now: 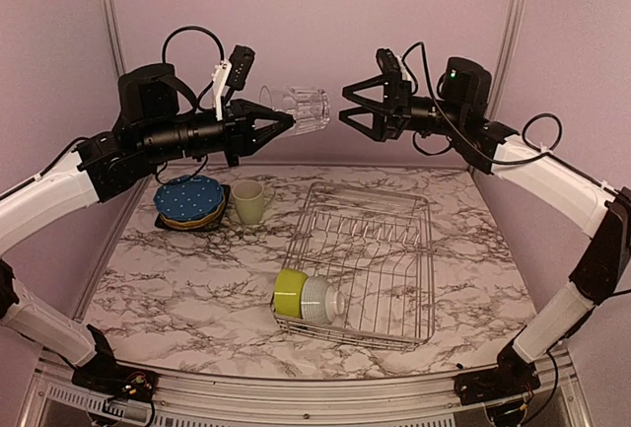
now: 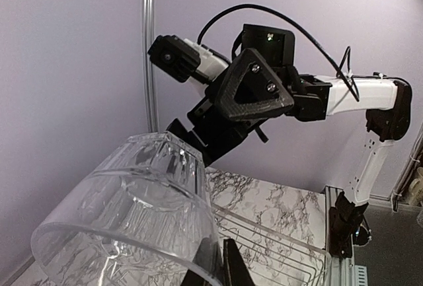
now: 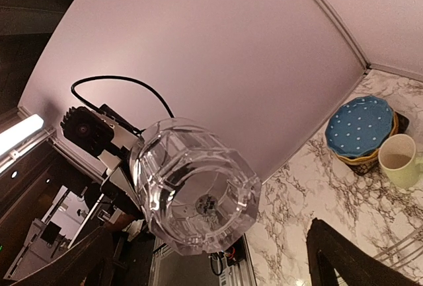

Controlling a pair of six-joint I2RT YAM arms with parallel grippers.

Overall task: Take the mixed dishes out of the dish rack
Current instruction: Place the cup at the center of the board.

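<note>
My left gripper (image 1: 281, 123) is shut on the rim of the small clear glass (image 1: 305, 110) and holds it sideways, high above the table, its base toward my right gripper (image 1: 347, 111). The right gripper is open and empty, a short gap from the glass base. The glass fills the lower left of the left wrist view (image 2: 125, 213) and shows base-on in the right wrist view (image 3: 195, 193). The silver wire dish rack (image 1: 394, 249) holds a lime-green bowl (image 1: 289, 291) and a white ribbed bowl (image 1: 320, 300) at its near left corner. Stacked plates with the blue dotted one (image 1: 189, 196) on top and a pale green mug (image 1: 248, 201) stand at the back left.
The plate stack (image 3: 362, 127) and mug (image 3: 400, 160) also show in the right wrist view. Lilac walls and metal corner posts (image 1: 110, 13) close in the back of the marble table (image 1: 187, 289).
</note>
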